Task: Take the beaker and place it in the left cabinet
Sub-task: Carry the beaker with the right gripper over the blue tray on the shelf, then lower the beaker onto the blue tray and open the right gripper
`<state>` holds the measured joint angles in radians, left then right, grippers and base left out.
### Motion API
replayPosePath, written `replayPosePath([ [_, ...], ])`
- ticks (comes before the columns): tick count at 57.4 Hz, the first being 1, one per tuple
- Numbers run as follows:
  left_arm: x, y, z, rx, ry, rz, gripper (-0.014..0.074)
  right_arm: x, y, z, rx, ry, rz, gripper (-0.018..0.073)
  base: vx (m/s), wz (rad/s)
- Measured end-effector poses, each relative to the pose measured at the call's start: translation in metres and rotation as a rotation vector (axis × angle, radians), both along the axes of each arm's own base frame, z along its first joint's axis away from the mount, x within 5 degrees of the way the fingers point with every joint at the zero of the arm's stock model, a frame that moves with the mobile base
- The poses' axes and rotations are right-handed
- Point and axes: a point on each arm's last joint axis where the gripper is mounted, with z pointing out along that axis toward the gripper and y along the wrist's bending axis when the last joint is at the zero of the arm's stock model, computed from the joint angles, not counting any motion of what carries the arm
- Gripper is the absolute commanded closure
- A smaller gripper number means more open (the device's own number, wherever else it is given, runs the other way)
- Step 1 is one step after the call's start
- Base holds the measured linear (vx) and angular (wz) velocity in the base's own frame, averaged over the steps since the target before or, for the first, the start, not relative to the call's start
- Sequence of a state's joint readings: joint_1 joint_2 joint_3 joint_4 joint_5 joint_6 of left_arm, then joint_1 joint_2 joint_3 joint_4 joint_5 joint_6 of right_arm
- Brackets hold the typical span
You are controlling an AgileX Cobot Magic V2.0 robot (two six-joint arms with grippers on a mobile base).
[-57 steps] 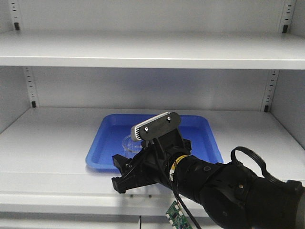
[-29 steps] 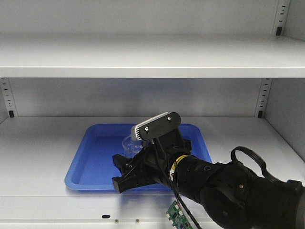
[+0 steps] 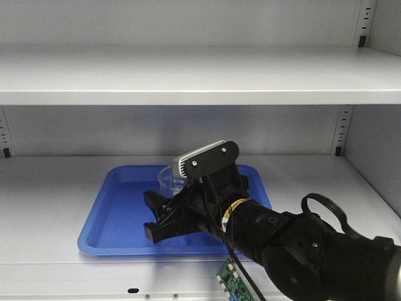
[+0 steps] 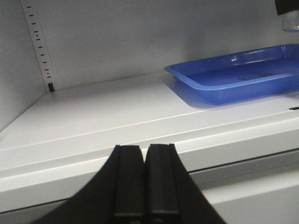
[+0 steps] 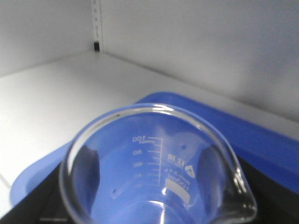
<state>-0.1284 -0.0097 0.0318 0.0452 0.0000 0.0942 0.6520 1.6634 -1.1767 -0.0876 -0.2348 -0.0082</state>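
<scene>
Glass beaker, clear with white graduations: held pinched in the right gripper at frame centre, above a blue tray set on a shelf of the left cabinet. Left gripper: seen pressed together, empty, at lower frame before the shelf edge.

A laboratory storeroom: a graduated glass beaker over a blue tray at six o'clock, inside a grey steel cabinet with slotted rails.

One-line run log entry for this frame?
right gripper: shut on beaker | above blue tray on cabinet shelf | left gripper: shut, empty
</scene>
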Motion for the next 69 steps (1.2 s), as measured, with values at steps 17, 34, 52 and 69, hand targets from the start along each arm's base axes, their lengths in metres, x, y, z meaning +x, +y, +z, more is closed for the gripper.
replayPosePath([
  [17,0.0,0.0,0.0,0.0,0.0,0.0,0.0595,0.058,-0.016,-0.032,0.001,0.098,-0.134,0.0565,0.0,0.0],
  [34,0.0,0.0,0.0,0.0,0.0,0.0,0.0595,0.075,-0.007,-0.066,-0.054,0.176,-0.139,0.051,0.0,0.0],
  [52,0.0,0.0,0.0,0.0,0.0,0.0,0.0595,0.075,-0.007,-0.066,-0.057,0.182,-0.14,0.011,0.0,0.0],
  [69,0.0,0.0,0.0,0.0,0.0,0.0,0.0595,0.075,-0.007,-0.068,-0.068,0.196,-0.141,-0.0168,0.0,0.0],
])
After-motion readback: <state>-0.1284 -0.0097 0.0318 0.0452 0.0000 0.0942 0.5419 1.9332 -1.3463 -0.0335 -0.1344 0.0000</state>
